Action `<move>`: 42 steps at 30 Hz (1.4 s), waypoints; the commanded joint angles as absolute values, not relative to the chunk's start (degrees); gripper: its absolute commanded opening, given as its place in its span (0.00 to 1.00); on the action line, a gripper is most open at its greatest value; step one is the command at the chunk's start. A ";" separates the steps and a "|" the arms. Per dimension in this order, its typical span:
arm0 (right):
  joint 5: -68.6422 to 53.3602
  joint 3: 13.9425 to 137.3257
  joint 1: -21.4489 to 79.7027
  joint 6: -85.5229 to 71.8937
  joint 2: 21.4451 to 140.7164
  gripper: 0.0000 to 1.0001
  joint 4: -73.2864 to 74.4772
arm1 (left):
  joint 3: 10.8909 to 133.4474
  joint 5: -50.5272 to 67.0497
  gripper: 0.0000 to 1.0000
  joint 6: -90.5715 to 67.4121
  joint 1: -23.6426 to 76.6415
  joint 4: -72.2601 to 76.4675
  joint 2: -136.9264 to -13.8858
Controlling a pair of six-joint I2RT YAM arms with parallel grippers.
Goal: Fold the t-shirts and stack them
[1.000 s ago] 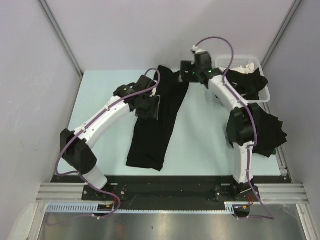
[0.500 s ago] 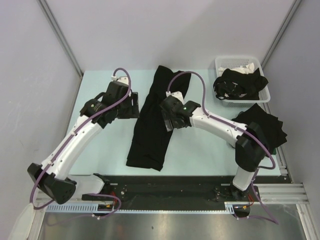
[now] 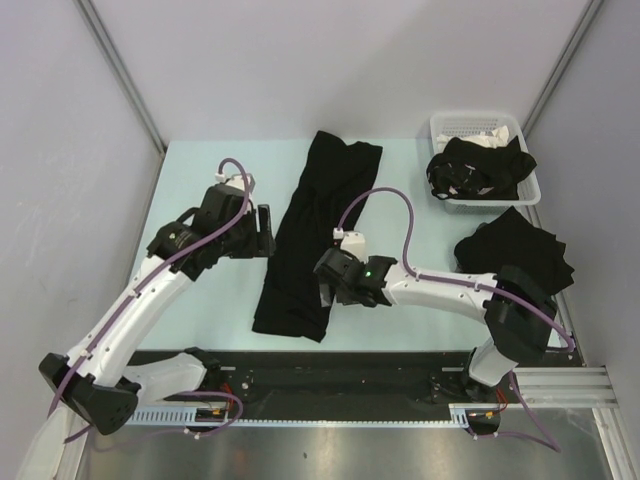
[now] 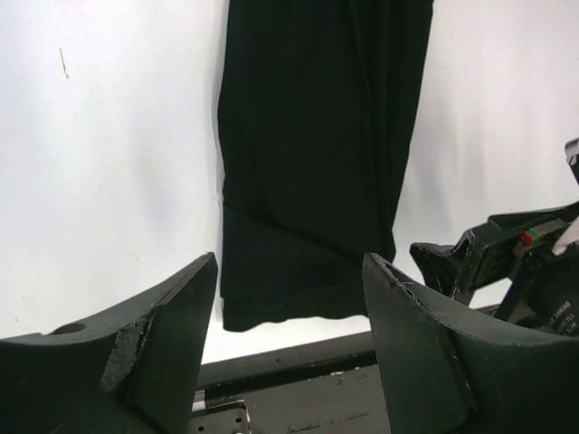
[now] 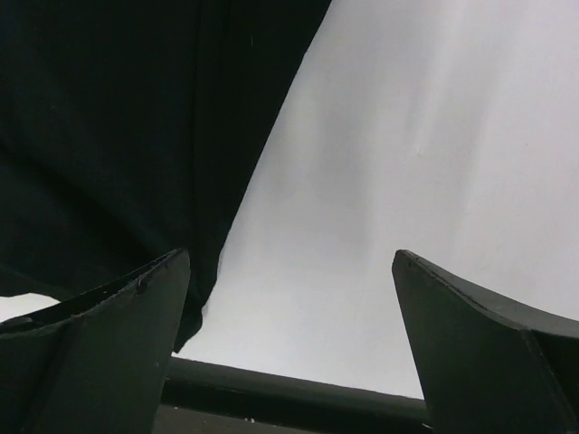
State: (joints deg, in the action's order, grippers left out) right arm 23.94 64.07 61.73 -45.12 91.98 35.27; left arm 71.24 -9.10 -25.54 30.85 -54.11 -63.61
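A black t-shirt (image 3: 315,235), folded into a long narrow strip, lies on the table from the back middle down to the near edge. It also shows in the left wrist view (image 4: 317,154) and in the right wrist view (image 5: 118,136). My left gripper (image 3: 266,230) is open and empty, just left of the strip's middle. My right gripper (image 3: 327,292) is open and empty at the strip's lower right edge. A folded black shirt (image 3: 518,258) lies at the right. More black shirts (image 3: 480,167) fill the basket.
A white slotted plastic basket (image 3: 478,125) stands at the back right corner. The black rail (image 3: 330,365) runs along the table's near edge. Grey walls close in the left, back and right sides.
My right arm swung from the back near the basket down to the strip's lower right edge. My left gripper moved left off the strip, then slightly toward the near edge, beside its middle.
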 commanded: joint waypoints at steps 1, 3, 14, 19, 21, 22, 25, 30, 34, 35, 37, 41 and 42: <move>25.49 61.45 63.80 -51.68 88.25 1.00 28.13 | 69.88 -8.52 0.71 -26.72 31.03 -53.35 -60.56; 25.58 59.95 65.03 -53.43 87.98 1.00 24.98 | 69.52 -8.44 0.71 -26.72 31.20 -53.52 -60.38; 31.20 53.79 73.38 -63.10 87.80 1.00 18.20 | 67.33 -8.26 0.71 -26.63 31.82 -52.74 -61.00; 31.73 52.21 76.46 -66.70 89.73 1.00 16.44 | 66.53 -7.82 0.71 -26.63 31.99 -52.56 -60.56; 31.73 52.21 77.16 -67.32 90.44 1.00 15.82 | 66.18 -7.82 0.71 -26.54 32.17 -52.82 -60.29; 31.90 52.21 77.43 -67.76 90.70 1.00 15.91 | 66.09 -7.91 0.71 -26.63 32.25 -53.00 -60.21; 31.38 52.21 78.13 -68.46 92.10 1.00 15.38 | 65.74 -7.91 0.71 -26.46 32.43 -53.00 -59.86; 30.32 52.21 79.19 -68.47 94.74 0.98 11.87 | 66.27 -8.52 0.71 -26.28 32.43 -53.53 -59.50; 29.10 52.21 79.28 -68.55 96.68 0.94 10.90 | 66.27 -8.53 0.71 -26.19 32.43 -53.53 -59.41; 29.00 52.21 79.54 -68.55 96.94 0.93 10.99 | 66.18 -8.53 0.71 -26.10 32.52 -53.53 -59.41; 28.65 52.21 79.45 -68.56 97.29 0.92 10.99 | 66.27 -8.61 0.71 -26.10 32.43 -53.44 -59.33; 28.13 52.21 79.37 -68.12 98.26 0.87 11.08 | 66.18 -8.88 0.71 -25.75 32.43 -53.17 -59.33; 27.69 52.21 79.28 -68.12 98.35 0.85 11.16 | 66.27 -8.88 0.70 -25.84 32.43 -53.26 -59.24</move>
State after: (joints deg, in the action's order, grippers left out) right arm 27.77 52.36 79.02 -67.05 96.47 11.73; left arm 65.98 -8.62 -25.52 32.14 -54.11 -60.62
